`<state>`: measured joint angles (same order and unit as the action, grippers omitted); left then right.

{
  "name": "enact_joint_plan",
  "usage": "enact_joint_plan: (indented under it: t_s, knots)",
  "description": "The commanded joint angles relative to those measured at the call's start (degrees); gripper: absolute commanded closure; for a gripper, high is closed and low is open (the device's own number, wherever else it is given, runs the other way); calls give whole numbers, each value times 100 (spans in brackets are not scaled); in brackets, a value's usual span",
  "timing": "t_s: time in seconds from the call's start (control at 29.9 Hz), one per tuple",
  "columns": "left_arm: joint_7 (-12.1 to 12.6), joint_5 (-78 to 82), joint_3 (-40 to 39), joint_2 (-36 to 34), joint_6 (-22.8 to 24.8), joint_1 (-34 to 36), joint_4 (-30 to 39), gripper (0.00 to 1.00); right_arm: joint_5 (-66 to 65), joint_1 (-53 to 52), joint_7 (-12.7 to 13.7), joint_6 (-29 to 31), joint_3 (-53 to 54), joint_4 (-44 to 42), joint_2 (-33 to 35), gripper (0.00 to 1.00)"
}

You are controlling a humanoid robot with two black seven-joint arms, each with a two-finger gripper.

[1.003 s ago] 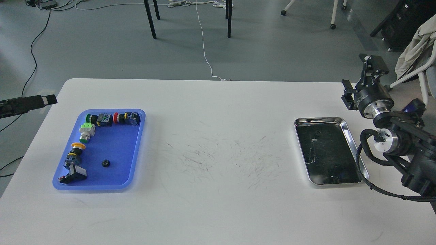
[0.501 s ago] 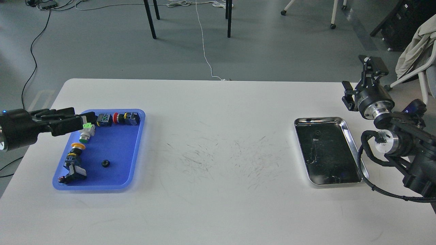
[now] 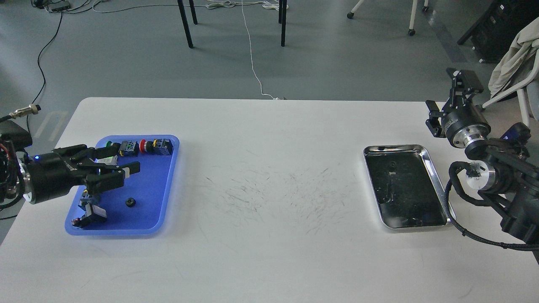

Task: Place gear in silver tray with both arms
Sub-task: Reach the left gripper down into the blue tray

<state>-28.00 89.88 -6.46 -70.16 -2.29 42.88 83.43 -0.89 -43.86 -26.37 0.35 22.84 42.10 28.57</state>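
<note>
left gripper over the blue tray, gear not yet picked

the gear (image 3: 130,202), a small black toothed ring, lies loose on the floor of the blue tray (image 3: 166,185), apart from the row of push-button switches (image 3: 145,146) along the tray's far and left sides. the left gripper (image 3: 116,166) hangs above the tray, up and to the left of the gear, with its fingers spread apart and nothing between them. the silver tray (image 3: 425,155) sits well apart on the right side of the white table (image 3: 269,126), with no gear in it that i can make out. the right gripper (image 3: 452,97) is raised beyond the silver tray's far right corner; its fingers look parted and hold nothing.

the step in hand looks like the reach to the gear. to do it well, i would bring the left gripper directly over the ring, keep the fingers wide enough to straddle it, and come straight down so a fingertip does not flick it away. the gear is small and low, so the pads must nearly touch the tray floor before closing. the yellow-capped switch (image 3: 89,194) is near the approach path; brushing it could shift the gear.
</note>
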Motion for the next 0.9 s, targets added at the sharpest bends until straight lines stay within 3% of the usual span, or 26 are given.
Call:
enact_joint_plan:
  t_s: [0.0, 0.13, 0.5, 0.87]
  knots:
    - [0, -50, -83, 11, -8, 36, -221, 7, -8, 0, 0, 9, 1, 0, 8, 3]
    - [0, 213, -13, 55, -9, -43, -231, 2, -8, 9, 0, 0, -8, 0, 17, 3]
    - [0, 1348, 5, 635, -132, -52, -266, 2, -8, 0, 0, 9, -8, 9, 96, 3]
    - [0, 1611, 13, 1215, -237, -113, -951, 11, -8, -9, 0, 9, 1, 18, 201, 3]
